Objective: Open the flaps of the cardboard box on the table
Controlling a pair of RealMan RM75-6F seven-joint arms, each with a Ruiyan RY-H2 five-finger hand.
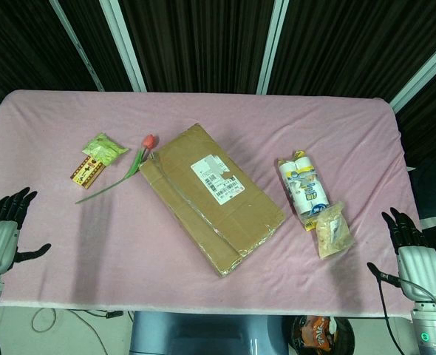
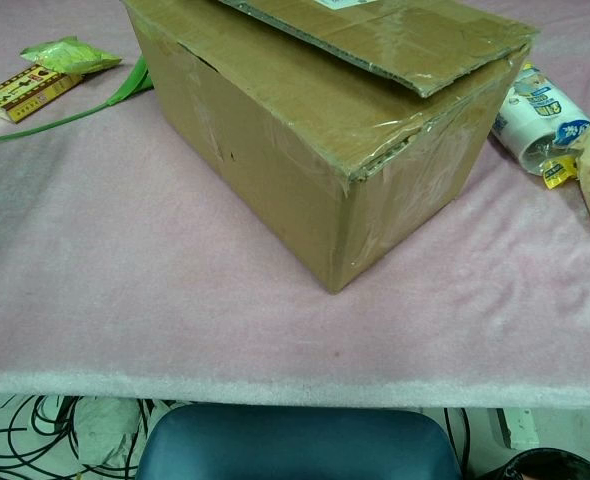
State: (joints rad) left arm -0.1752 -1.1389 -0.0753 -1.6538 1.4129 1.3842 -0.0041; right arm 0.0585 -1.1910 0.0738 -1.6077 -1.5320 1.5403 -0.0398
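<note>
We find the cardboard box (image 1: 211,195) mid-worktop (image 1: 114,244), set askew, flaps down though one lifts slightly at the near corner. Left hand (image 1: 7,225) and right hand (image 1: 410,248) hover at the worktop's near edges, fingers spread, holding nothing, well apart from the box

**Out of frame, unreadable**

Chest view: cardboard box (image 2: 325,130) top cut by upper edge; neither hand shows. White label (image 1: 218,177) print too small to read. Head view: left hand (image 1: 4,229) clipped at left edge; both arms run off the bottom. Box contents hidden.
</note>
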